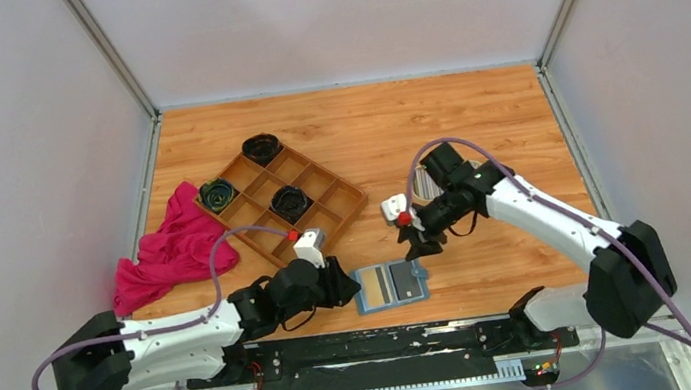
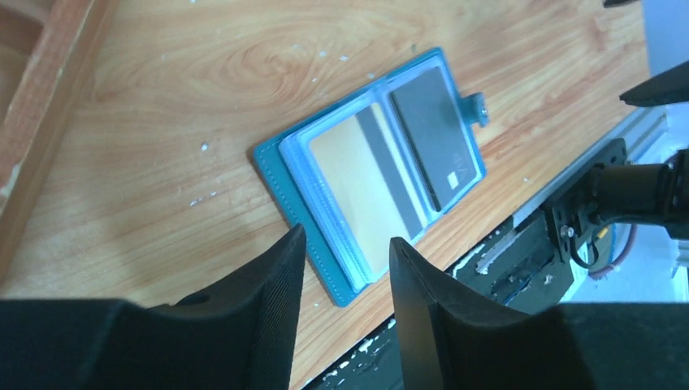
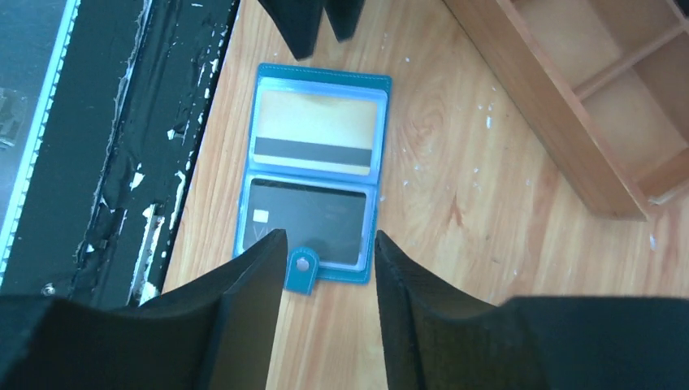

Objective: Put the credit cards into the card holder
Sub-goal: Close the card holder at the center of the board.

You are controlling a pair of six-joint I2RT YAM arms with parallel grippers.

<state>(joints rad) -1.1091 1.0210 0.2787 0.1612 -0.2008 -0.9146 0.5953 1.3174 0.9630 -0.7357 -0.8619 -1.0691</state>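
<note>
Open card holder [image 3: 321,75] lies flat on table [image 1: 473,118] nr front edge, btwn the two arms. Tan card [image 3: 315,130] w/ dark stripe in one sleeve, dark card [image 3: 307,219] in the other, next to snap tab [image 3: 302,268]. At its left end, left gripper [image 2: 345,244]: jaws apart, nothing in them. Over tab end, right gripper [image 3: 329,240]: jaws spread, empty.

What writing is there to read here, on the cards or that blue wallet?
"VI": pale letters on the dark card, the rest hidden by the right claw, so uncertain.
Other faint print on that card: too blurred to read.
Tan card, card holder: no writing visible.
</note>
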